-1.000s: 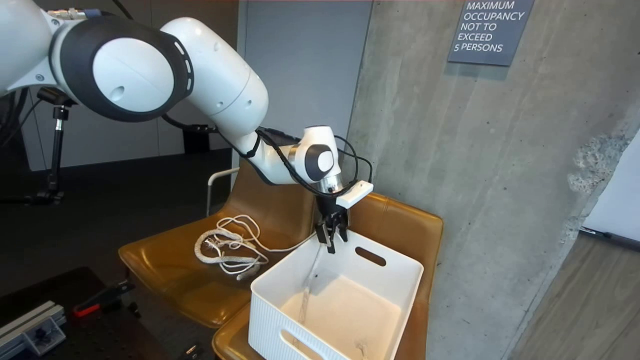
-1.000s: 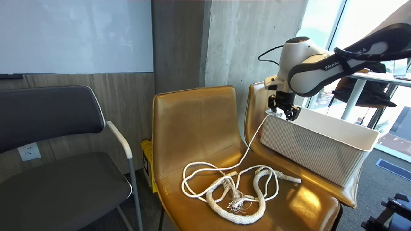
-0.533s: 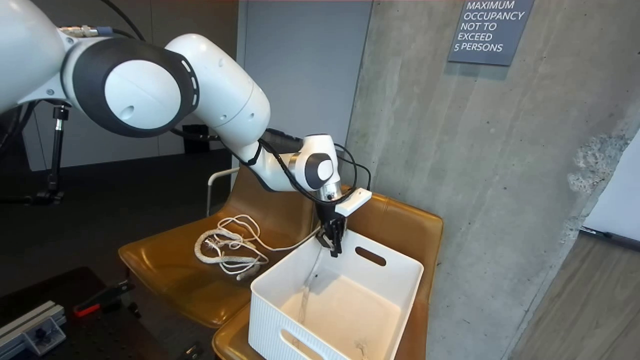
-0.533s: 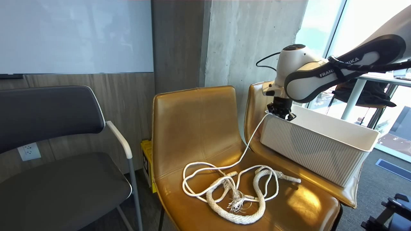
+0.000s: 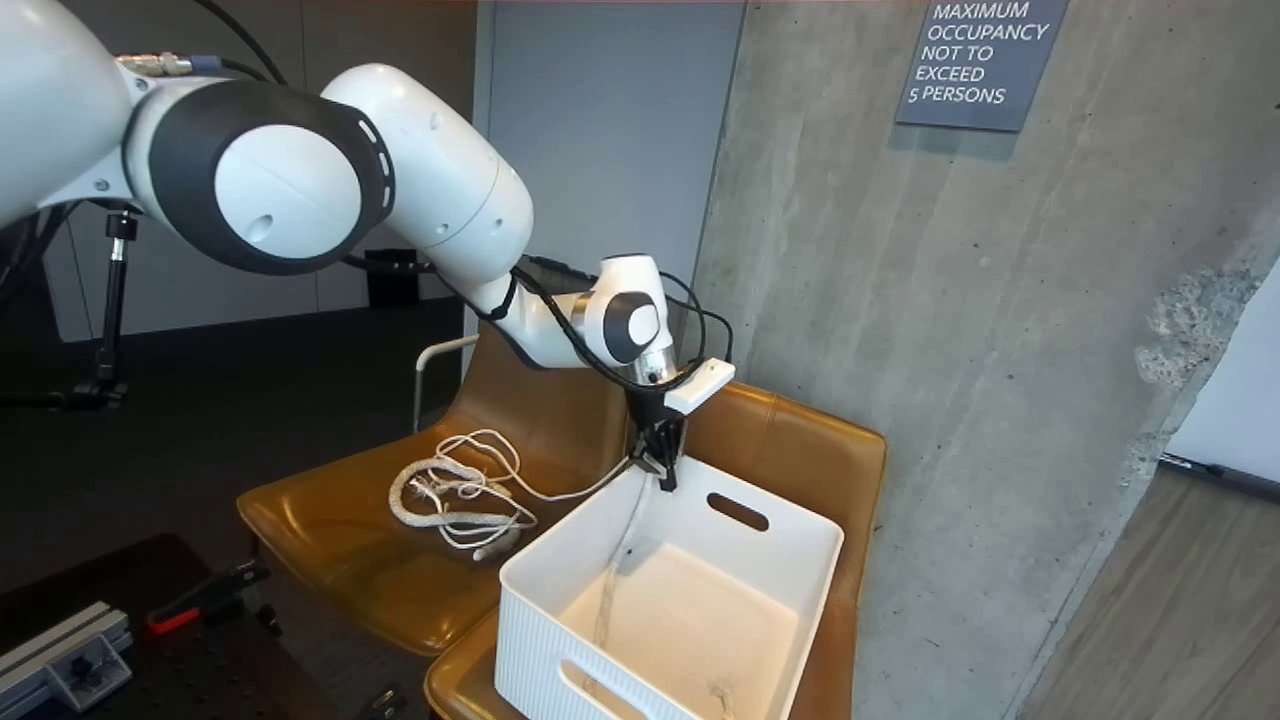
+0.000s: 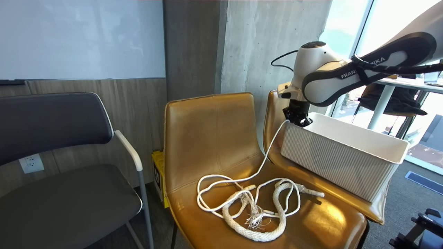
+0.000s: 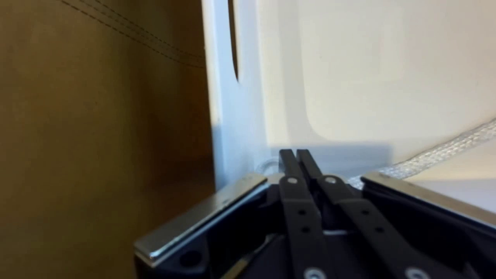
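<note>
I am holding the gripper at the far left corner of the white bin, its black fingers standing together; from here I cannot tell whether anything is sitting between them. The white rope is lying inside the bin and, in both exterior views, trailing left from the gripper onto the left chair. The bin is standing on the right chair.

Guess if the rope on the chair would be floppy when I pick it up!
Probably floppy: the rope lies in loose loops. The thick piece may be stiffer, looking much fatter than the rest. It might all tangle, since the loops cross.
</note>
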`<state>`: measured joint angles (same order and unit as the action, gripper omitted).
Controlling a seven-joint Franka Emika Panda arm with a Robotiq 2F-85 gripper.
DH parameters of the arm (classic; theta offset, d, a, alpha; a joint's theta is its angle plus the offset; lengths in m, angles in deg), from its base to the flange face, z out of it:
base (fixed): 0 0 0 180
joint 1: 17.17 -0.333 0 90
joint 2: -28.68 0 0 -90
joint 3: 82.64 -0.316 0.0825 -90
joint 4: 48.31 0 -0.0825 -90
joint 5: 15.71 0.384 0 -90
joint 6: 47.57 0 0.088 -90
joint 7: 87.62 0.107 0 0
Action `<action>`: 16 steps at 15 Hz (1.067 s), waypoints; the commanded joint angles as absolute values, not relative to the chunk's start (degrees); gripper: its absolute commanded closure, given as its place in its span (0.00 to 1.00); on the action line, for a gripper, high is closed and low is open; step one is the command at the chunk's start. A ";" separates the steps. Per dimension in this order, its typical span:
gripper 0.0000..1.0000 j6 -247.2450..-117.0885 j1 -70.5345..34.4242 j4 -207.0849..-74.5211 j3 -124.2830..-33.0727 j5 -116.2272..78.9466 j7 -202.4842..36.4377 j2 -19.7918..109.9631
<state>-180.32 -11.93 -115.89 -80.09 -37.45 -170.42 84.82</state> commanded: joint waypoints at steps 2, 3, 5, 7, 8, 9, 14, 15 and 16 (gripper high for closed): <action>0.99 -177.94 -12.84 -113.41 -79.52 -37.45 -171.15 82.19; 0.99 -177.55 -12.99 -112.93 -79.41 -37.52 -171.10 81.62; 0.99 -176.43 -13.57 -112.56 -79.07 -37.86 -170.68 79.91; 0.99 -174.27 -14.95 -113.17 -78.95 -37.93 -169.28 77.10; 0.99 -172.11 -16.45 -114.69 -79.06 -37.84 -167.48 74.59; 0.99 -170.74 -18.08 -116.48 -79.14 -38.25 -165.79 72.43; 0.99 -164.16 -26.19 -124.51 -81.38 -39.79 -156.66 63.56; 0.99 -163.07 -27.99 -126.40 -81.96 -40.35 -154.21 61.92; 0.99 -161.93 -29.73 -128.51 -82.60 -41.10 -151.60 60.24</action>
